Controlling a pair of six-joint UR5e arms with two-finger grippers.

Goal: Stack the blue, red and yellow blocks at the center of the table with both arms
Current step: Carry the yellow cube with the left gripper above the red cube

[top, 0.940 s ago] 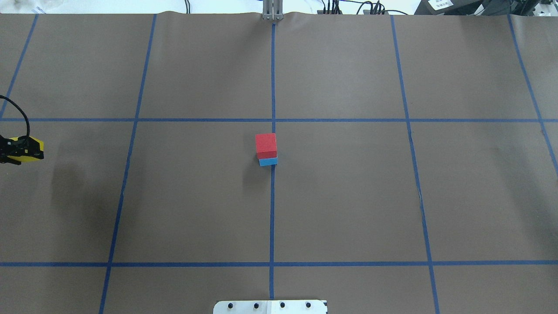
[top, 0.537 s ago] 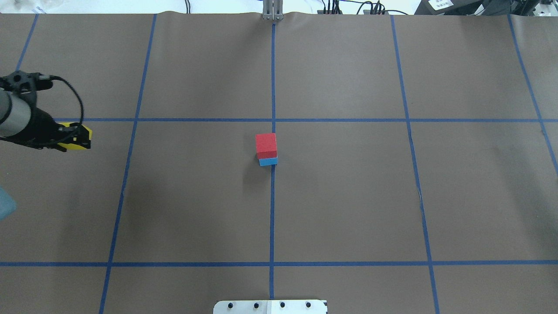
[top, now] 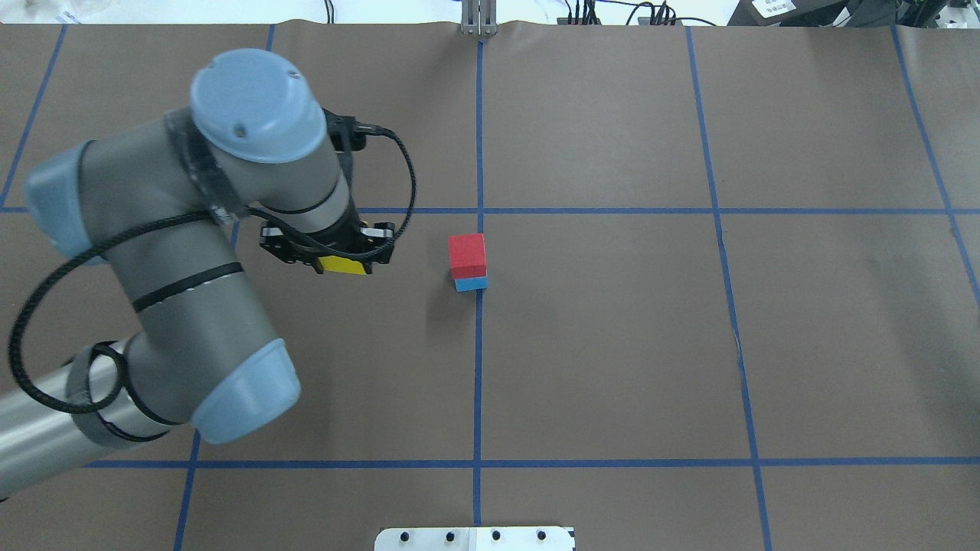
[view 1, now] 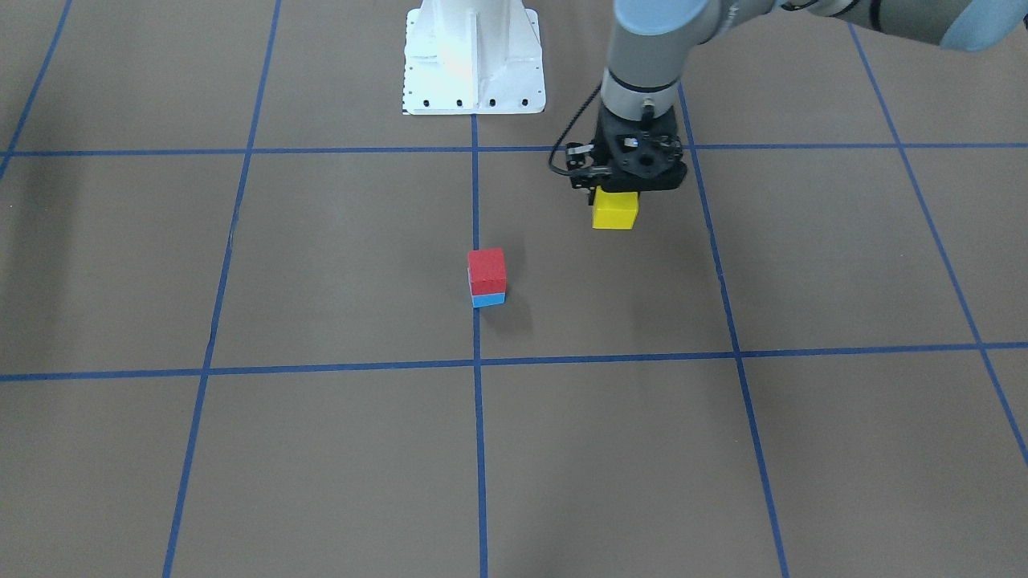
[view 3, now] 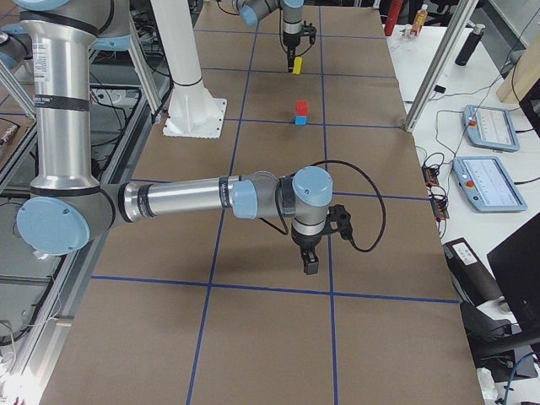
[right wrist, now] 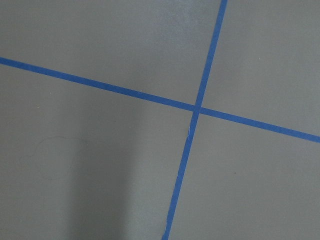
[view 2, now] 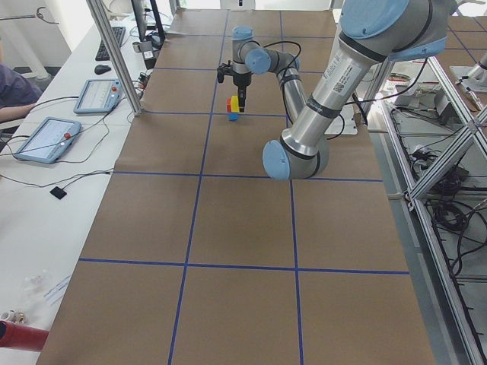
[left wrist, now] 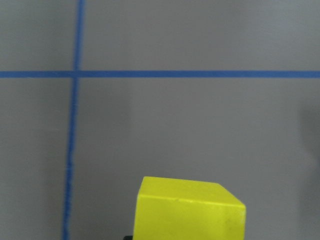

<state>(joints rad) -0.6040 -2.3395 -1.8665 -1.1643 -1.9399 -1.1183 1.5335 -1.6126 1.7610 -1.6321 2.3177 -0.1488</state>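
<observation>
A red block (top: 467, 254) sits on a blue block (top: 471, 284) at the table's centre, beside the middle tape line; the stack also shows in the front view (view 1: 487, 270). My left gripper (top: 342, 260) is shut on a yellow block (top: 344, 265) and holds it above the table, to the left of the stack and apart from it. In the front view the yellow block (view 1: 615, 210) hangs under the gripper (view 1: 616, 198). The left wrist view shows the block (left wrist: 190, 210) over bare paper. My right gripper (view 3: 310, 266) shows only in the exterior right view, well above the table's right end; I cannot tell whether it is open.
Brown paper with blue tape grid lines covers the table (top: 612, 344). The white robot base plate (view 1: 474, 56) stands at the robot's side of the table. Tablets (view 3: 485, 126) and metal posts (view 3: 426, 72) stand along the operators' side.
My left arm has swept in from the table's left edge toward the centre, carrying the yellow block. The red and blue stack has not moved.
</observation>
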